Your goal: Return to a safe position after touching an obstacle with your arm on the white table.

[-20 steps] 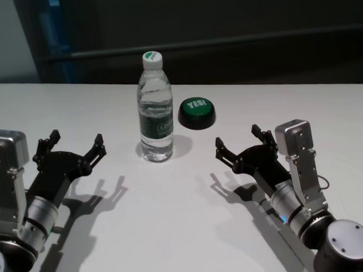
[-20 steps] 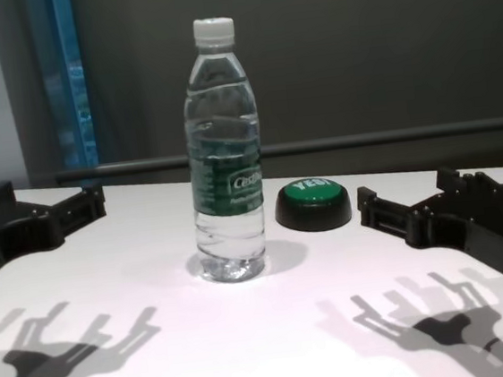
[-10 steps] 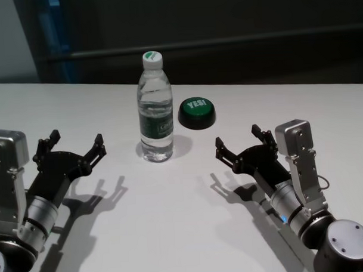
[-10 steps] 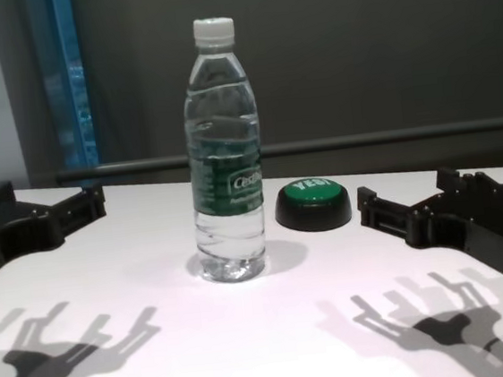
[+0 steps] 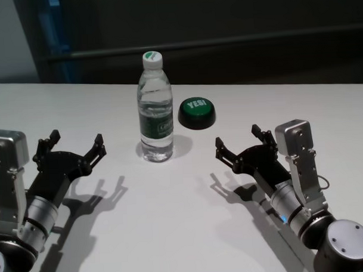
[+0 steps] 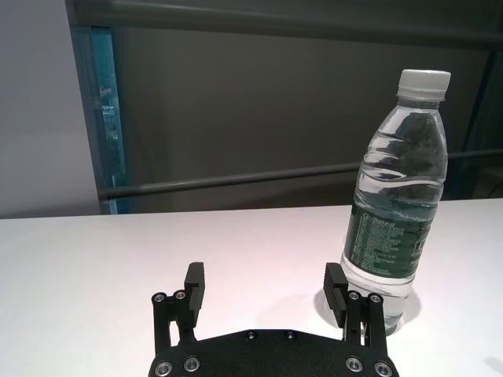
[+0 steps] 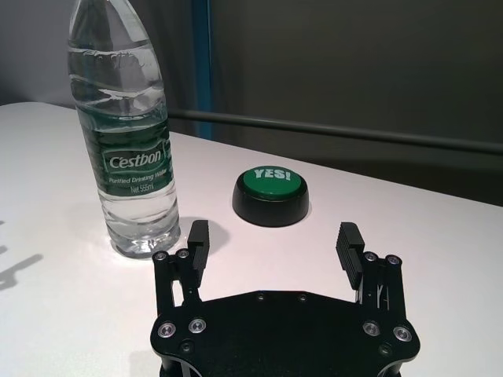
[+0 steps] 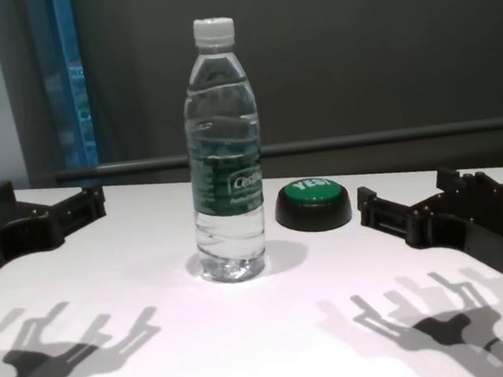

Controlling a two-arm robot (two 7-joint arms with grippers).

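Note:
A tall clear water bottle (image 5: 155,108) with a white cap and dark green label stands upright on the white table (image 5: 173,232), near its middle. It also shows in the chest view (image 8: 223,155), the left wrist view (image 6: 393,228) and the right wrist view (image 7: 126,141). My left gripper (image 5: 73,147) is open and empty, hovering to the bottle's left, apart from it. My right gripper (image 5: 244,141) is open and empty, to the bottle's right and nearer me. Neither touches the bottle.
A low round green button (image 5: 197,112) marked "YES!" on a black base sits just right of and behind the bottle; it also shows in the chest view (image 8: 312,202) and right wrist view (image 7: 269,194). A dark wall with a rail (image 5: 226,42) runs behind the table.

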